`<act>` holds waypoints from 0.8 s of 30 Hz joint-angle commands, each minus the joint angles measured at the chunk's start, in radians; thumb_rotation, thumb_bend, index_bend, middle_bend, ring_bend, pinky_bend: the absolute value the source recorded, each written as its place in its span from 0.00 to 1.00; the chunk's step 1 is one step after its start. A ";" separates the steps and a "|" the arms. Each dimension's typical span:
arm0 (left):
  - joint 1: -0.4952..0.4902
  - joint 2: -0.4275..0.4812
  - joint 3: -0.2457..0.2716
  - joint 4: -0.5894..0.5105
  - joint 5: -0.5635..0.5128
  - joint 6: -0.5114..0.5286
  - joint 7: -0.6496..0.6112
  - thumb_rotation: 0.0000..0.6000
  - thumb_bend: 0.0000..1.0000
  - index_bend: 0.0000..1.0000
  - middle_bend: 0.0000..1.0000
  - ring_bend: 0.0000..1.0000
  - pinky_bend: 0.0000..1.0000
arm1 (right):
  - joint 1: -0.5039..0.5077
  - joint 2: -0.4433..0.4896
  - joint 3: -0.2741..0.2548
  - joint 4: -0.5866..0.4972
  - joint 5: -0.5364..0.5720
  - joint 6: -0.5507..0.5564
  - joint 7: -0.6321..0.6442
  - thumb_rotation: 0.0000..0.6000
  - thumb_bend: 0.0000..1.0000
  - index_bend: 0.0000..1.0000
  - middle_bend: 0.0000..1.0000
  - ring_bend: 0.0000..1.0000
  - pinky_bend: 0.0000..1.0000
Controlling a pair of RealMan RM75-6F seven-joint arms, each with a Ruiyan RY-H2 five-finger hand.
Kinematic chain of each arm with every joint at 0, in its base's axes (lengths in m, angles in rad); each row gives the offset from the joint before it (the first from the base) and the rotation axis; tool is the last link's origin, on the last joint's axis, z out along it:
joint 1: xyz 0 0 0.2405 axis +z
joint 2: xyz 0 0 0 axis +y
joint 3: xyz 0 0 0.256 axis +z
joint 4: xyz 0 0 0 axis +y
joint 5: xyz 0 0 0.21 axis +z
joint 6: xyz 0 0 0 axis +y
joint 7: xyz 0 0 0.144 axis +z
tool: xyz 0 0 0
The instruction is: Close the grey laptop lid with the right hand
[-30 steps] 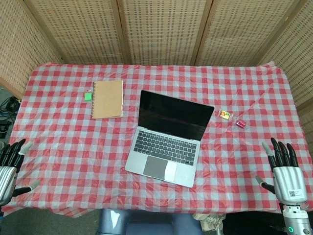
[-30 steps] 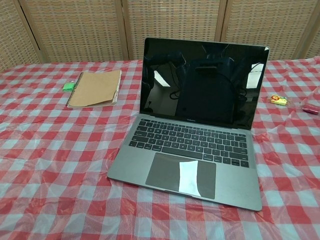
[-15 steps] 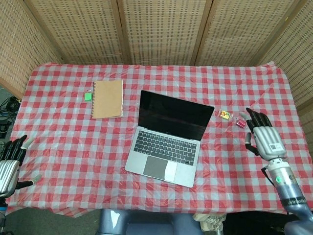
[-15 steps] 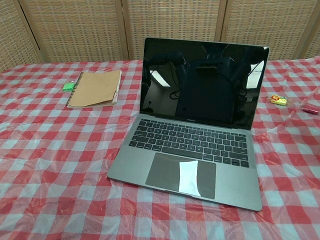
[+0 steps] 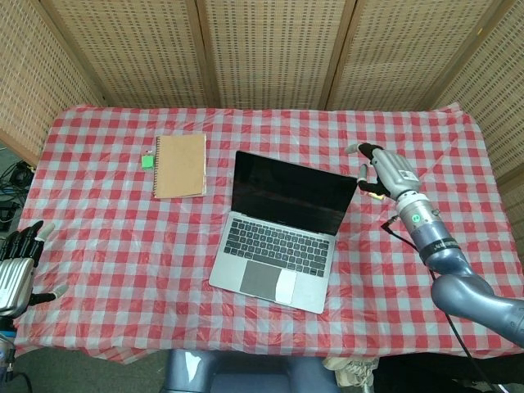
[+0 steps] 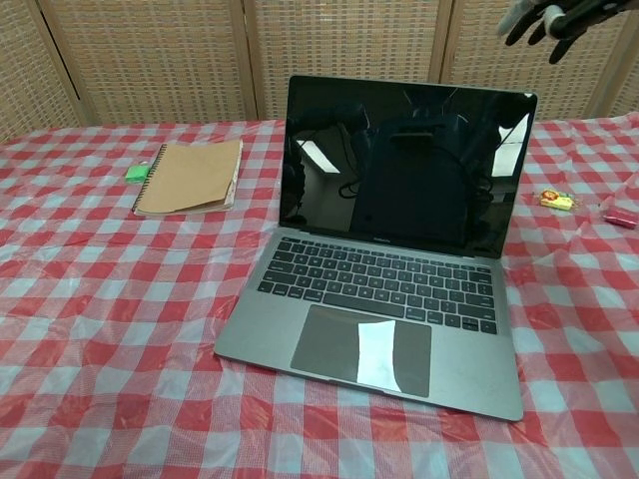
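Note:
The grey laptop (image 5: 278,233) (image 6: 389,259) stands open in the middle of the checked table, its dark screen upright and facing me. My right hand (image 5: 386,169) (image 6: 555,15) hovers in the air just right of and above the lid's top right corner, fingers partly curled, holding nothing and not touching the lid. My left hand (image 5: 18,262) hangs open off the table's near left edge, seen only in the head view.
A brown spiral notebook (image 5: 180,164) (image 6: 190,176) lies left of the laptop with a small green item (image 5: 147,160) beside it. A yellow sweet (image 6: 557,200) and a pink one (image 6: 621,216) lie right of the laptop. Wicker screens stand behind the table.
My right hand has risen from the near right table edge and moved in toward the lid's top right corner. The left hand has dropped slightly. The laptop has not moved.

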 commanded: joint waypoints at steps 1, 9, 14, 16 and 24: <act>-0.004 -0.003 -0.003 0.004 -0.010 -0.006 0.004 1.00 0.00 0.00 0.00 0.00 0.00 | 0.075 -0.043 -0.032 0.063 0.099 -0.036 -0.039 1.00 1.00 0.30 0.33 0.23 0.35; -0.009 -0.006 -0.003 0.006 -0.018 -0.010 0.011 1.00 0.00 0.00 0.00 0.00 0.00 | 0.176 -0.074 -0.112 0.120 0.247 -0.079 -0.093 1.00 1.00 0.32 0.34 0.24 0.36; -0.011 -0.008 -0.003 0.010 -0.023 -0.010 0.014 1.00 0.00 0.00 0.00 0.00 0.00 | 0.226 -0.072 -0.145 0.147 0.341 -0.117 -0.091 1.00 1.00 0.36 0.38 0.27 0.38; -0.012 -0.009 -0.003 0.011 -0.026 -0.012 0.015 1.00 0.00 0.00 0.00 0.00 0.00 | 0.239 -0.061 -0.153 0.145 0.368 -0.144 -0.080 1.00 1.00 0.38 0.40 0.30 0.41; -0.017 -0.013 -0.002 0.014 -0.035 -0.017 0.020 1.00 0.00 0.00 0.00 0.00 0.00 | 0.258 -0.013 -0.165 0.122 0.400 -0.232 -0.017 1.00 1.00 0.41 0.45 0.38 0.49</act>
